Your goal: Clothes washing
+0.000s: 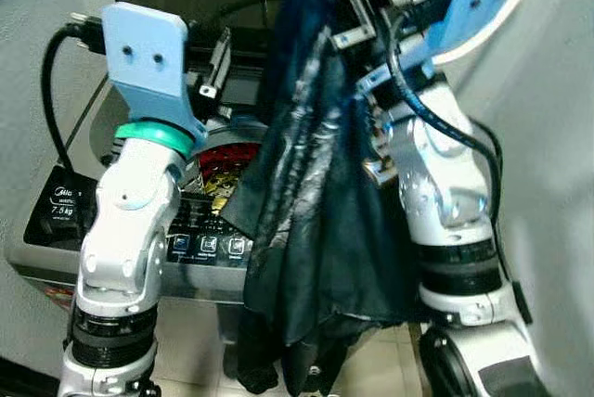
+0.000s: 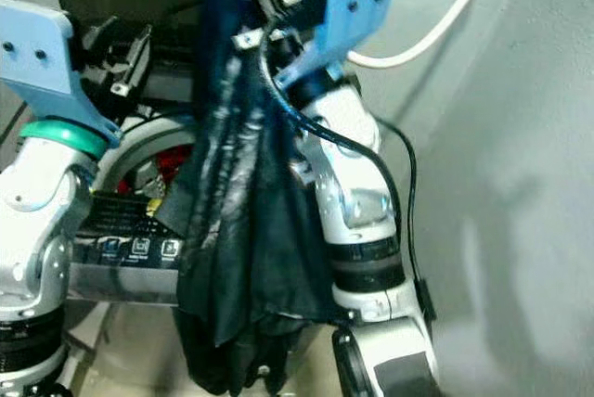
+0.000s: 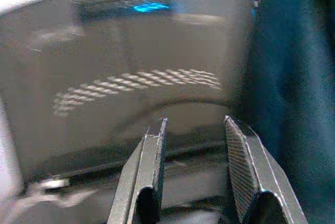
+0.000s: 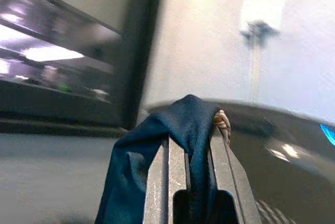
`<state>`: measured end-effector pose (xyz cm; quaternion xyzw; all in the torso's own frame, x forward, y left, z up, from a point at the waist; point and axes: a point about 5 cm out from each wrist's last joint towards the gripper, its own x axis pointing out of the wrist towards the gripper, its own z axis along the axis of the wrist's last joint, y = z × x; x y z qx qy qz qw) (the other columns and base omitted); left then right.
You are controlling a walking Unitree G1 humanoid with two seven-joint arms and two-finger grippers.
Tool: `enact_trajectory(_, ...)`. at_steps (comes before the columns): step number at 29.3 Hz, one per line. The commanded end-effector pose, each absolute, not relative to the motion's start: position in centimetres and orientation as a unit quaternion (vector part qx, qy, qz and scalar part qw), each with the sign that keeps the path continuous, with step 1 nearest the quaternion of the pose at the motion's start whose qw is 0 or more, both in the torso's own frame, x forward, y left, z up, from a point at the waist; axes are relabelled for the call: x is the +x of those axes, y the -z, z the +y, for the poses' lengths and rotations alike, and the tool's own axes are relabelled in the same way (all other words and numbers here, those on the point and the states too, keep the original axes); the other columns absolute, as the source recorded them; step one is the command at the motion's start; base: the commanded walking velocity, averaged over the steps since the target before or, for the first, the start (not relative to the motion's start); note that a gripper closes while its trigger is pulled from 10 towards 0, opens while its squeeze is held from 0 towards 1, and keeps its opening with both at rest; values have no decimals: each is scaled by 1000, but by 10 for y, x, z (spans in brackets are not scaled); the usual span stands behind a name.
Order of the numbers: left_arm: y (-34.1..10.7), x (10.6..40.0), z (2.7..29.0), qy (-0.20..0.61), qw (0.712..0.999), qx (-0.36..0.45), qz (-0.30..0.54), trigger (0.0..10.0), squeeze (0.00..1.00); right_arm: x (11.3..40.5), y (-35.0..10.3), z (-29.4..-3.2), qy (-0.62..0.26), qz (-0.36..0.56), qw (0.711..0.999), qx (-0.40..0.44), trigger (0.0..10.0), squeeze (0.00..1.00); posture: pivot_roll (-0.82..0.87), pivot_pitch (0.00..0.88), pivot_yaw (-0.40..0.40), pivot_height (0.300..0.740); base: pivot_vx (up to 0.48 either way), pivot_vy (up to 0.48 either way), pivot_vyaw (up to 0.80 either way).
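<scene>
The right gripper (image 4: 189,145) is clamping a dark blue garment (image 1: 306,211), which is hanging down over the front edge of the washing machine (image 1: 56,230). The left gripper (image 3: 194,150), fingers apart and empty, is pointing toward the raised lid (image 3: 131,67).

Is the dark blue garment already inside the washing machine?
No. The dark blue garment hangs from the right gripper, draping in front of the washing machine, whose lid stands open.
</scene>
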<state>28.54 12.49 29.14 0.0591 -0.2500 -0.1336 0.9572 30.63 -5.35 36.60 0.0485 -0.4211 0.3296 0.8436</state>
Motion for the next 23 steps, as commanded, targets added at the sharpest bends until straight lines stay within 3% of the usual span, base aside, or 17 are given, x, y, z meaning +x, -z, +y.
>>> enact_trajectory(1,-292,272,116,197,947,35,-251,10000,0,302,-386,-51,-348,-443,823,74,10000,0,89,0,-10,740,0,0,0)
enact_trajectory(7,-287,246,115,324,918,-7,-228,10000,0,302,-421,-49,-369,-471,789,142,10000,0,103,15,-24,740,0,0,0)
enact_trajectory(8,-285,235,108,392,893,-10,-221,10000,0,299,-443,-46,-388,-486,766,163,10000,0,107,26,-35,740,0,0,0)
enact_trajectory(10,-286,232,105,414,883,-9,-220,10000,0,298,-449,-45,-396,-489,759,165,10000,0,107,26,-35,740,0,0,0)
enact_trajectory(12,-285,224,88,494,843,-43,-209,10000,0,297,-463,-38,-417,-492,747,162,10000,0,99,31,-42,740,0,0,0)
enact_trajectory(14,-285,224,88,494,843,-43,-209,10000,0,297,-463,-38,-417,-492,747,162,10000,0,99,31,-42,740,0,0,0)
enact_trajectory(15,-283,222,79,522,827,-78,-197,10000,0,295,-469,-34,-429,-495,738,164,10000,0,92,33,-40,740,0,0,0)
enact_trajectory(20,-273,226,68,544,815,-115,-165,10000,0,287,-478,-34,-444,-503,720,177,10000,0,72,34,-31,740,0,0,0)
enact_trajectory(23,-261,243,63,523,833,-129,-123,10000,0,280,-487,-41,-455,-510,702,201,10000,0,55,36,-21,740,0,0,0)
